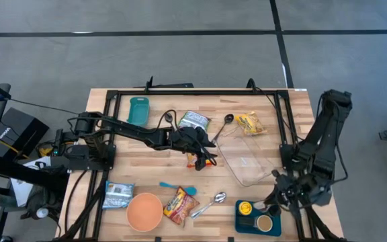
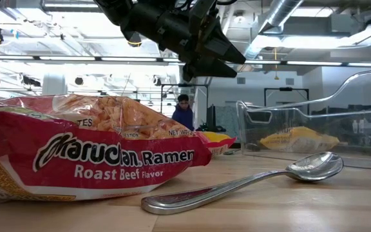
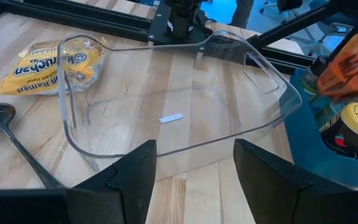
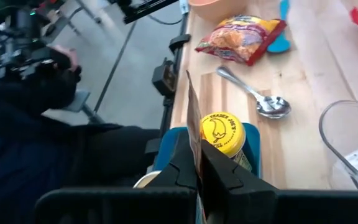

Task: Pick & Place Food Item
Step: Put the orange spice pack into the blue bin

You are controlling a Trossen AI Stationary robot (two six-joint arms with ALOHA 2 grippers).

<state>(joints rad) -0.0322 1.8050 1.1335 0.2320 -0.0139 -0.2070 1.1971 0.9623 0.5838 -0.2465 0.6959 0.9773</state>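
My left gripper (image 1: 205,152) hangs open and empty above the table's middle, beside the clear plastic container (image 3: 166,106). It also shows in the left wrist view (image 3: 194,174) and high in the low view (image 2: 206,48). A small orange packet (image 1: 197,161) lies on the table under it. My right gripper (image 4: 197,168) is shut on a thin orange packet (image 3: 347,62), over the blue tray (image 1: 247,225) at the near right. The tray holds a yellow-lidded jar (image 4: 221,132) and a cup (image 1: 265,224). My right gripper pinches the thin orange packet between its two fingers. In the right wrist view the packet shows edge-on (image 4: 192,118) and sticks out past the fingertips. It is held clear above the blue tray. Which part of the packet the fingers have cannot be told.
A yellow ramen packet (image 1: 250,123), a black spoon (image 1: 224,124), a green packet (image 1: 193,121) and a teal box (image 1: 138,111) lie at the far side. Near the front edge lie a red ramen packet (image 1: 179,205), a metal spoon (image 1: 210,204), an orange bowl (image 1: 144,210) and a blue-white packet (image 1: 118,195).
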